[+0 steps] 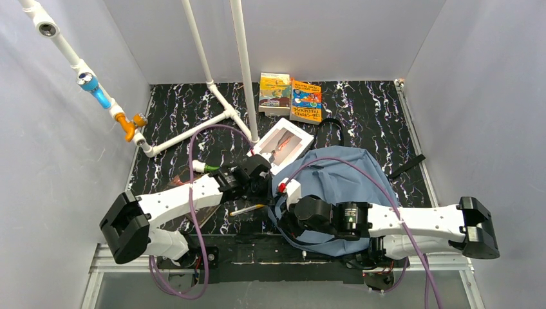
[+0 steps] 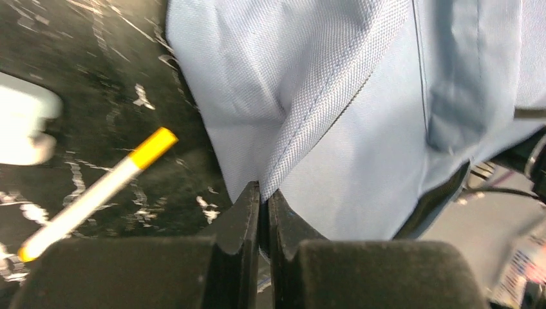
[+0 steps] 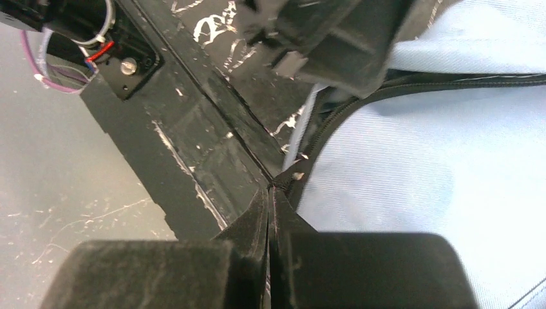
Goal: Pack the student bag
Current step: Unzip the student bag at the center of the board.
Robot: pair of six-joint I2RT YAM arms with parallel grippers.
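Nearest us, at the near edge of the black marbled table (image 1: 174, 116), the right gripper (image 3: 270, 193) has its two black fingers pressed flat together. Their tips meet the dark zipper line at the near left corner of the student bag (image 1: 348, 180). We cannot tell whether anything is caught between them.

The bag is slate-blue fabric. It lies flat, right of the table's centre, and reaches the near edge. The right arm stretches across it.

Just beyond, the left gripper (image 2: 264, 190) has its fingers closed on a raised seam fold of the bag's fabric, at the bag's left edge. A white pen (image 2: 96, 193) with a yellow cap lies on the table just left of the bag, beside this gripper.

Farther back, a white-bordered picture book (image 1: 283, 147) lies tilted just beside the bag's far left edge. A black strap (image 1: 405, 166) trails from the bag's far right side.

At the back wall, two colourful books (image 1: 291, 96) lie side by side, touching. A white pipe frame (image 1: 193, 132) stands to their left.
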